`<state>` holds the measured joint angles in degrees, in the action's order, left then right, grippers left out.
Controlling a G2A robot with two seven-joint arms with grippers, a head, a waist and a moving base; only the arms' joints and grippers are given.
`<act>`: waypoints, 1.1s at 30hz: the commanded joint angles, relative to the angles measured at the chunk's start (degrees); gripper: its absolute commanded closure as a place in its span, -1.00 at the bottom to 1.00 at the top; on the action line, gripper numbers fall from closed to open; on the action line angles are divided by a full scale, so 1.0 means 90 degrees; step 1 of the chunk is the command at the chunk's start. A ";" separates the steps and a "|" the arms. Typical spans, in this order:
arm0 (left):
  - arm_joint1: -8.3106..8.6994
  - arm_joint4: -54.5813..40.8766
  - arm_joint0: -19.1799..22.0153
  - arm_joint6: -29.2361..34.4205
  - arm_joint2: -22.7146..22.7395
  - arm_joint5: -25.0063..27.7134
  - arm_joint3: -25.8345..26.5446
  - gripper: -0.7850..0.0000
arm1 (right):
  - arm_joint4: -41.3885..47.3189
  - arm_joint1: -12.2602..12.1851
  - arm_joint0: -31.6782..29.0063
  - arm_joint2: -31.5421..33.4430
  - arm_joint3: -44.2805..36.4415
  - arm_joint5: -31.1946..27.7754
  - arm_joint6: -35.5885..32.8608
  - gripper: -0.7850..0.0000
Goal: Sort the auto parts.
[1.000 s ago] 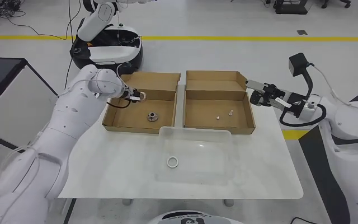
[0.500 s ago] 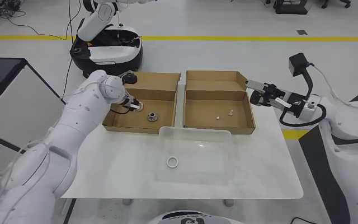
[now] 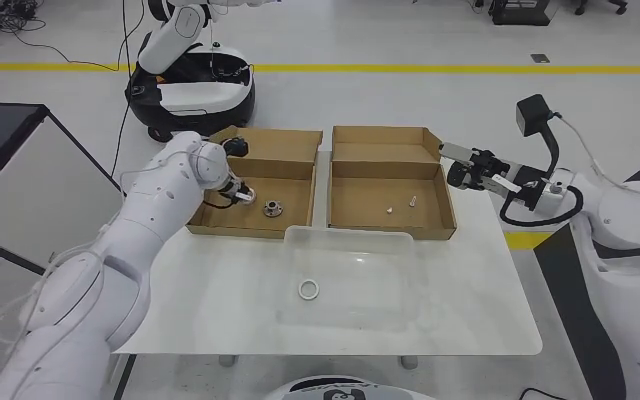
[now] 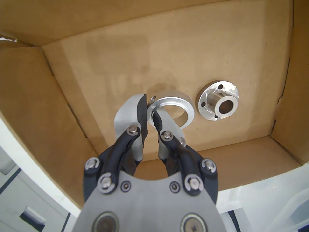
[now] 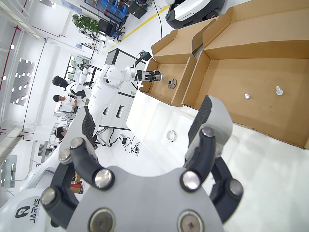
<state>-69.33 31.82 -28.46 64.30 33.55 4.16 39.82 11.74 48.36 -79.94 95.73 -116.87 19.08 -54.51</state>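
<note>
The left claw [image 4: 149, 108] gripped a metal collar ring [image 4: 173, 99] by its wall, one finger inside the bore and one outside, low inside the left cardboard box [image 4: 169, 49]. Whether the ring touched the cardboard could not be told. Just beside it stood a flanged hub [image 4: 207, 102], resting on its flange.

The sorting appeared well along. The hub was already in the left box, and two small fasteners [image 3: 388, 211] [image 3: 410, 200] lay near each other in the right cardboard box [image 3: 385, 185]. The held ring seemed about to be let go. One more ring [image 3: 309, 290] was left in the clear plastic bin [image 3: 348, 232] on the nearer part of the white surface [image 3: 480, 300], so a single part probably remained to be fetched.

The held ring was nearly level, its bore pointing roughly down at the box floor with a slight tilt. Being broader than tall, it had no long axis to speak of. The hub's bore faced upward. The ring in the bin lay flat.

The right claw [image 5: 147, 112] hung with its fingers spread wide and nothing between them, by the outer side of the right box.
</note>
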 commanded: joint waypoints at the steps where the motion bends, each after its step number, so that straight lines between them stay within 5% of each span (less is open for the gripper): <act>1: -0.0028 0.0037 -0.0003 -0.0052 -0.0014 0.0037 -0.0067 1.00 | 0.0000 0.0000 0.0000 0.0000 0.0000 0.0000 0.0000 -1.00; 6: -0.0088 0.0056 -0.0009 -0.0071 -0.0012 0.0073 -0.0204 1.00 | 0.0000 0.0000 0.0000 0.0000 0.0000 0.0000 0.0000 -1.00; 9: -0.0115 0.0076 -0.0001 -0.0086 0.0000 0.0084 -0.0259 0.10 | 0.0000 0.0000 0.0000 0.0000 0.0000 0.0000 0.0000 -1.00; 11: -0.0128 0.0085 -0.0006 -0.0072 0.0009 0.0125 -0.0287 -0.25 | 0.0000 0.0000 0.0000 0.0000 0.0000 0.0000 0.0000 -1.00; 19: -0.0141 0.0090 -0.0027 -0.0177 0.0131 0.0074 -0.0331 -0.42 | 0.0000 0.0000 0.0000 0.0000 0.0000 0.0000 0.0000 -1.00; 22: -0.0122 0.0116 0.0016 -0.0254 0.0216 0.0085 -0.0216 -0.69 | 0.0000 0.0000 0.0000 0.0000 0.0000 0.0000 0.0000 -1.00; 23: -0.0113 0.0109 0.0027 -0.0265 0.0251 0.0095 -0.0129 -0.98 | 0.0000 0.0000 0.0000 0.0000 0.0000 0.0000 0.0000 -1.00; 28: 0.0010 0.0227 0.0040 -0.0289 0.0485 0.0070 0.0485 -1.00 | 0.0000 0.0000 0.0000 0.0000 0.0000 0.0000 0.0000 -1.00; 33: 0.0235 0.0221 -0.0271 -0.0139 0.0857 0.0222 0.1753 -1.00 | 0.0000 0.0000 0.0000 0.0000 0.0000 0.0000 0.0000 -1.00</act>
<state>-67.72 34.08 -29.92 62.60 40.40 5.88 52.26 11.74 48.36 -79.94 95.73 -116.87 19.08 -54.51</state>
